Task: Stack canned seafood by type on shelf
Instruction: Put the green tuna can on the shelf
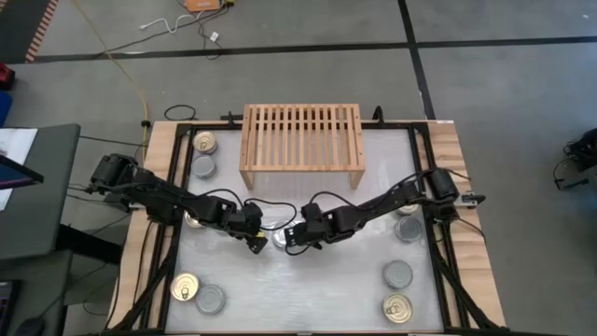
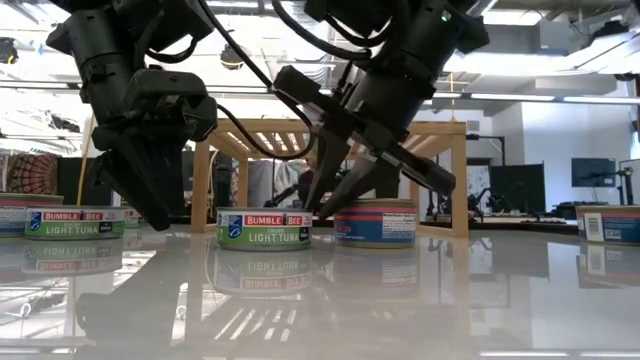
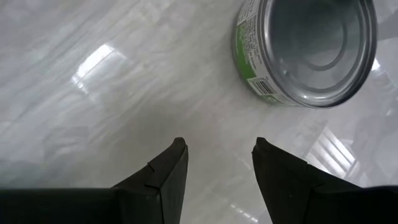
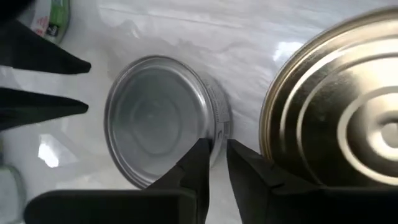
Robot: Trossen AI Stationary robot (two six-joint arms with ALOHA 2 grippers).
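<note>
High view: both grippers are met at table centre, at six o'clock from the shelf [image 1: 301, 140]. The right gripper [image 4: 216, 155] is seen narrowly parted at the rim of a silver-topped can [image 4: 163, 118], unclamped; the left gripper [image 3: 217, 158] is parted over bare table. Jaws should be widened and centred across the can before closing.

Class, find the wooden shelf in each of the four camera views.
High view: shelf at the far edge of the table, middle.
Low view: background, centre.
Left wrist view: not in it.
Right wrist view: not in it.
Shared landmark: the silver-topped tin at table centre, in front of it.
</note>
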